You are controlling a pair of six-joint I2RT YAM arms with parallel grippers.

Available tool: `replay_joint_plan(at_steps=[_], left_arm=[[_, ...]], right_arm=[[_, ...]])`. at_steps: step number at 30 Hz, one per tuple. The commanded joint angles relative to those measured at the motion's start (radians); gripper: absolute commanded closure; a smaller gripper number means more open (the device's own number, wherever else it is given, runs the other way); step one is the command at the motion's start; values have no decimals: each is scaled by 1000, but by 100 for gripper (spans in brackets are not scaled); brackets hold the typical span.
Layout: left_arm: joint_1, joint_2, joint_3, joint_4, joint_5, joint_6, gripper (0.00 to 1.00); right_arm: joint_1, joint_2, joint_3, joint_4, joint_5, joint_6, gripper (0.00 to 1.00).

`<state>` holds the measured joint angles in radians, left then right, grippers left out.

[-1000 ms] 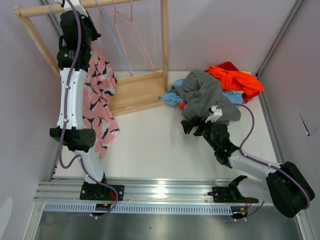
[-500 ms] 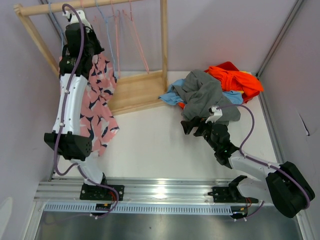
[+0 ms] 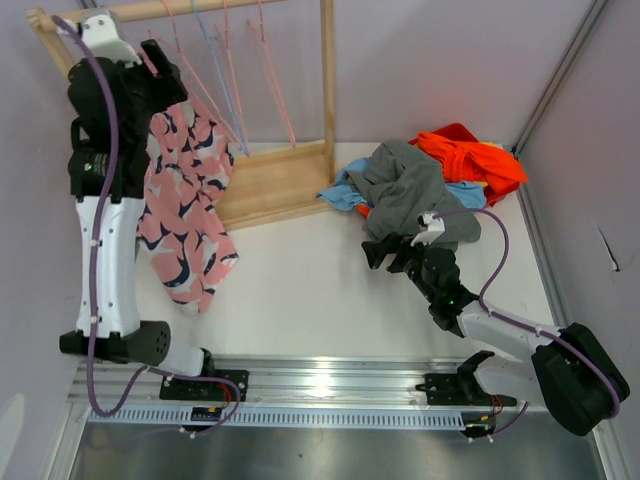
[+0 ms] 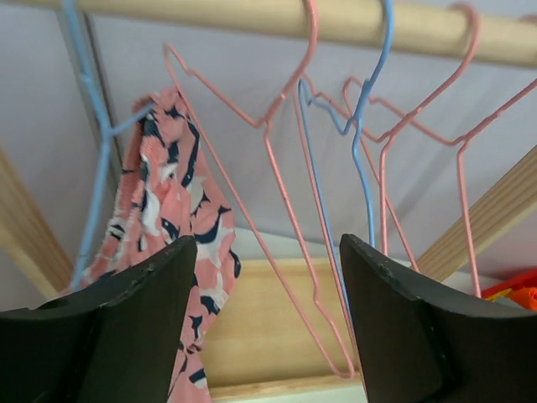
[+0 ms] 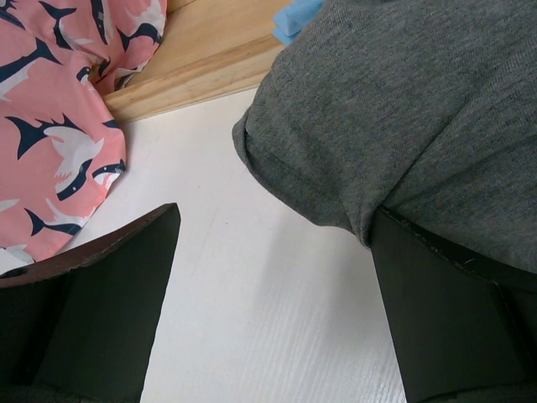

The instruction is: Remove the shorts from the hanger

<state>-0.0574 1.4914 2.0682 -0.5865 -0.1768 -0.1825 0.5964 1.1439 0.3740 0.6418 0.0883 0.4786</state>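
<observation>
Your left end effector (image 4: 267,245) is hovering open by the rail (image 4: 210,13), shorts (image 4: 172,214) seemingly dangling from the blue hanger (image 4: 88,84); your right end effector (image 5: 273,217) is gaping empty over the worktop (image 5: 252,336).

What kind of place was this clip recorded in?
Probably a lab test cell staged as a laundry corner: plain lilac walls close in a white table, where a wooden clothes rack holds shark-print shorts beside a pile of clothes.
</observation>
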Motion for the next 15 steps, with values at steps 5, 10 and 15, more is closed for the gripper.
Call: replay_joint_plan(at_steps=[5, 10, 15], left_arm=[[175, -102, -66, 33, -20, -17, 13], [255, -82, -71, 47, 13, -43, 9], [283, -11, 3, 39, 39, -55, 8]], right_arm=[[6, 16, 23, 38, -38, 9, 1], [6, 5, 11, 45, -41, 11, 1], [3, 7, 9, 56, -56, 8, 1]])
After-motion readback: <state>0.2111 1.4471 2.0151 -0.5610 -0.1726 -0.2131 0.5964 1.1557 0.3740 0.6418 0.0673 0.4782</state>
